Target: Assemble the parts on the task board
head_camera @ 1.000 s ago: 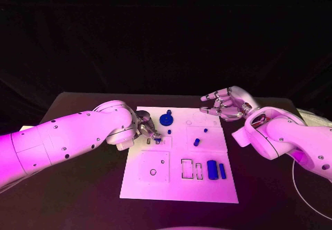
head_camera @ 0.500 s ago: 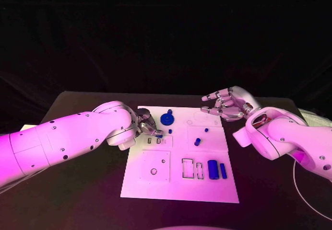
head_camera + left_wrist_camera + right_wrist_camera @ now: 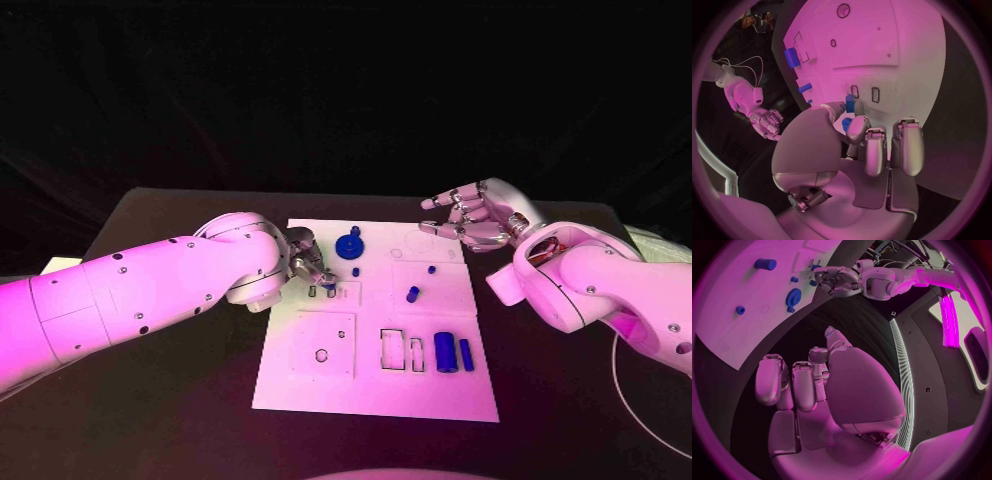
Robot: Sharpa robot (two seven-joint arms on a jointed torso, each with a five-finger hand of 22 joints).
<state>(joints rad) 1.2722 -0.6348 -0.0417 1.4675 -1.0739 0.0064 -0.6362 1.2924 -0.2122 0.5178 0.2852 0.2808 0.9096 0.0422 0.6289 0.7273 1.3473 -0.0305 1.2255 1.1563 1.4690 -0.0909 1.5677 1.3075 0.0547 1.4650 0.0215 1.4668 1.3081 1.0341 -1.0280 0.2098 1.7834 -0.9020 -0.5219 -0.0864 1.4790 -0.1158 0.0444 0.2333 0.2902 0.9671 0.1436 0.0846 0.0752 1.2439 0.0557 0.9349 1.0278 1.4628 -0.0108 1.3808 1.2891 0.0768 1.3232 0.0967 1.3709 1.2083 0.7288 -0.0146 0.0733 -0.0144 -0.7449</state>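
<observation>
The white task board (image 3: pixel 375 385) lies in the middle of the black table. My left hand (image 3: pixel 306 262) hovers over the board's left edge. It pinches a small blue part (image 3: pixel 849 104) between thumb and finger, just above two small slots (image 3: pixel 864 92). My right hand (image 3: pixel 473 215) hangs over the board's far right corner with fingers apart and nothing in it. A blue gear (image 3: pixel 348 247) sits at the far middle of the board. Two short blue pegs (image 3: pixel 413 294) stand near the centre. A blue block (image 3: pixel 444 352) and a thin blue bar (image 3: pixel 464 352) lie at the near right.
Empty rectangular recesses (image 3: pixel 391 348) lie left of the blue block, and a small hole (image 3: pixel 320 354) marks the near-left panel. Bare black table (image 3: pixel 173 400) surrounds the board on all sides. A thin white cable (image 3: pixel 617 375) curves at the right edge.
My left hand has barely moved and still hovers with the blue part over the two small slots. The right hand has barely moved.
</observation>
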